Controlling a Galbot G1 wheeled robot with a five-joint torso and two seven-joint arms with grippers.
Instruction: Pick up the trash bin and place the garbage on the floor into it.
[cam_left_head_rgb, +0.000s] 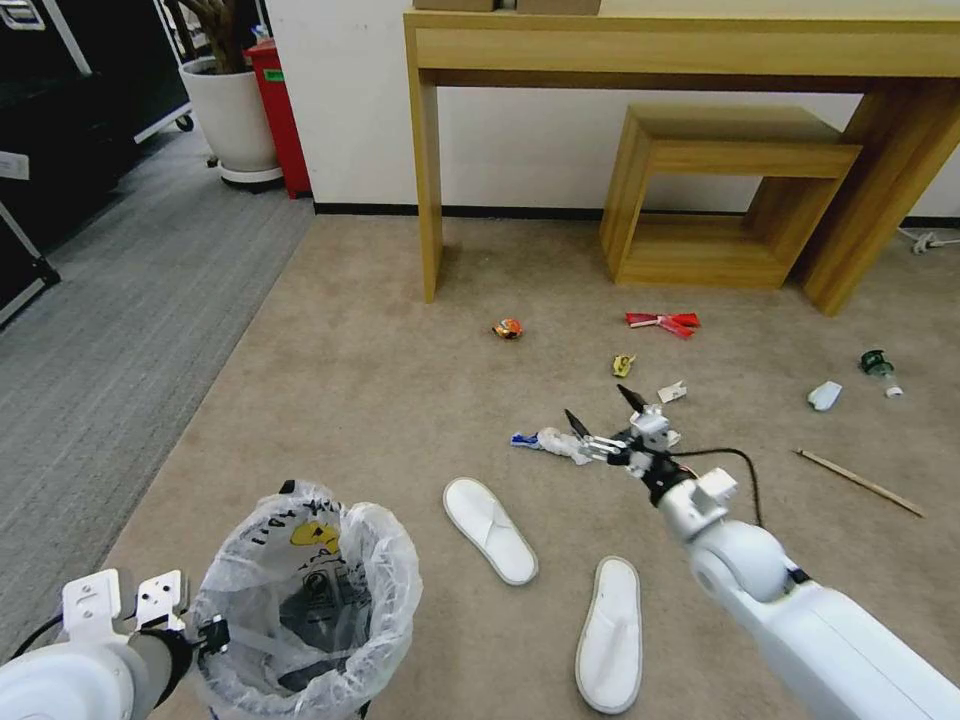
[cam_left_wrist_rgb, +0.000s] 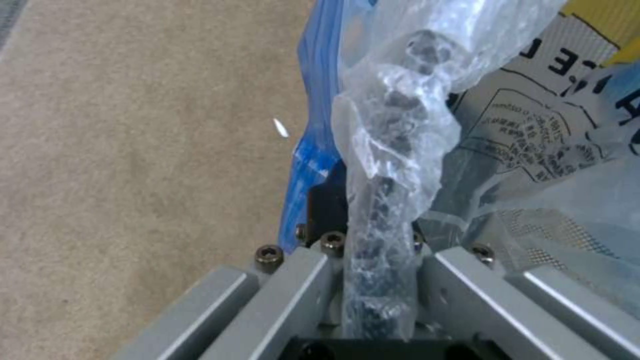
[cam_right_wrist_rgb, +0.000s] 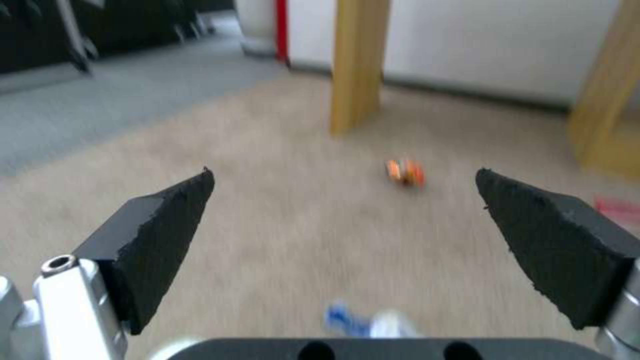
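Observation:
The trash bin (cam_left_head_rgb: 300, 600), lined with a crinkly whitish bag, sits low at my left. My left gripper (cam_left_head_rgb: 213, 635) is shut on its rim; the left wrist view shows the bag-wrapped rim (cam_left_wrist_rgb: 387, 190) pinched in the gripper (cam_left_wrist_rgb: 377, 300). My right gripper (cam_left_head_rgb: 595, 400) hangs open just above a crumpled blue-white plastic wrapper on the beige floor (cam_left_head_rgb: 380, 380). In the right wrist view the black fingertips (cam_right_wrist_rgb: 160, 240) stand wide apart, the plastic wrapper below them and an orange packet (cam_right_wrist_rgb: 405, 172) ahead.
Two white slippers (cam_left_head_rgb: 490, 528) (cam_left_head_rgb: 610, 632) lie near me. Farther off are the orange packet (cam_left_head_rgb: 507, 328), red wrappers (cam_left_head_rgb: 662, 322), white paper (cam_left_head_rgb: 671, 391), a green bottle (cam_left_head_rgb: 876, 363) and a wooden stick (cam_left_head_rgb: 860, 483). A wooden desk (cam_left_head_rgb: 425, 160) and stool (cam_left_head_rgb: 720, 190) stand behind.

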